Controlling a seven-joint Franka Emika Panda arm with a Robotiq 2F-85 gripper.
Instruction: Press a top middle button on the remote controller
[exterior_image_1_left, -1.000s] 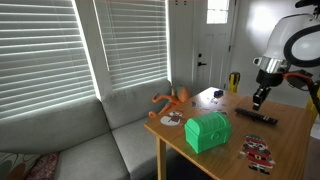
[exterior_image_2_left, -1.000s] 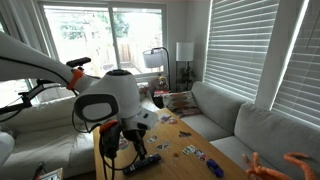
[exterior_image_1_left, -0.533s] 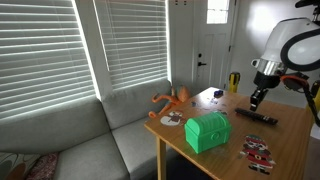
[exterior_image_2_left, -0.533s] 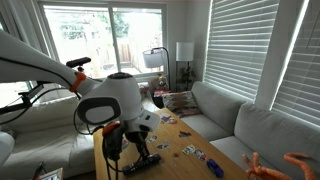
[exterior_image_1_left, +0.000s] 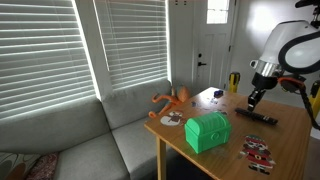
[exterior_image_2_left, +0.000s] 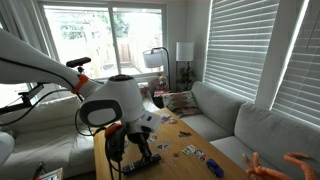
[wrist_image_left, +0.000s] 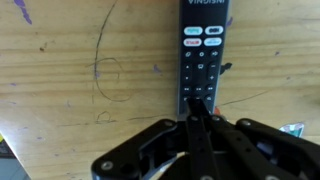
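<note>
The remote controller (wrist_image_left: 203, 50) is a slim black bar lying flat on the wooden table (wrist_image_left: 80, 60), buttons up. It also shows in both exterior views (exterior_image_1_left: 257, 116) (exterior_image_2_left: 145, 160). My gripper (wrist_image_left: 199, 106) is shut with its fingers pressed together, and its tips sit over the remote's lower button rows in the wrist view. In an exterior view the gripper (exterior_image_1_left: 251, 101) hangs just above the remote's end. Nothing is held between the fingers.
A green treasure-chest box (exterior_image_1_left: 207, 131) stands near the table's front. An orange toy (exterior_image_1_left: 172, 99) lies at the far corner. Cards or stickers (exterior_image_1_left: 258, 152) lie near the front edge. A grey sofa (exterior_image_1_left: 90, 140) stands beside the table.
The gripper has moved slightly along and down toward the remote. The remote and other objects have not moved.
</note>
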